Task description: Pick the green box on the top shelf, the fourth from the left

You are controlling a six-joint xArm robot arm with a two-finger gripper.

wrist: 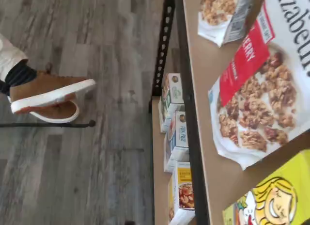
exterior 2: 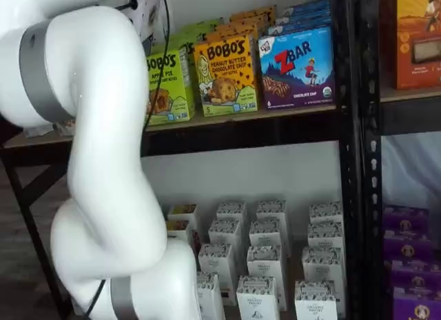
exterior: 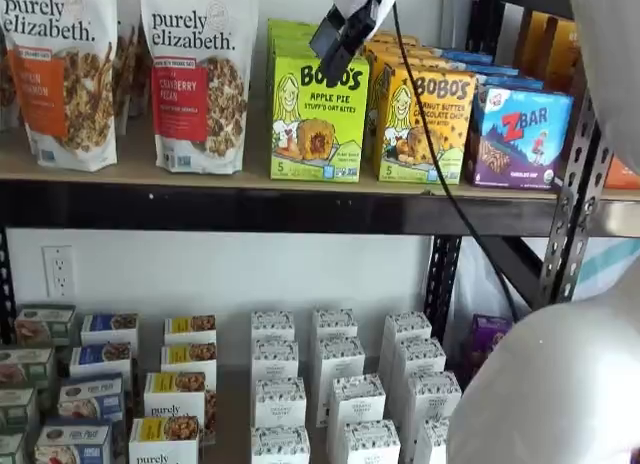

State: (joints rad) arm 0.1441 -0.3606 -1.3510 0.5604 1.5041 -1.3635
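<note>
The green box [exterior: 318,119] is shown upright on the top shelf [exterior: 250,206], between a granola bag [exterior: 201,76] at 9 o'clock and a yellow box [exterior: 424,124] at 3 o'clock. The claw [exterior: 334,46], jaws spread, is seen hanging at the box's upper edge.

Setting: a mock retail display. Black perforated metal uprights [exterior: 575,194] carry the top shelf [exterior: 250,206], stocked with front-facing granola bags [exterior: 200,74] and snack cartons [exterior 2: 298,66]. Rows of identical small boxes [exterior: 340,384] fill the lower level. Flooring: grey wood-look planks [wrist: 97,152].

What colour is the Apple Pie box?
The green box is lime green with a blonde cartoon girl; clearest in a shelf view.
</note>
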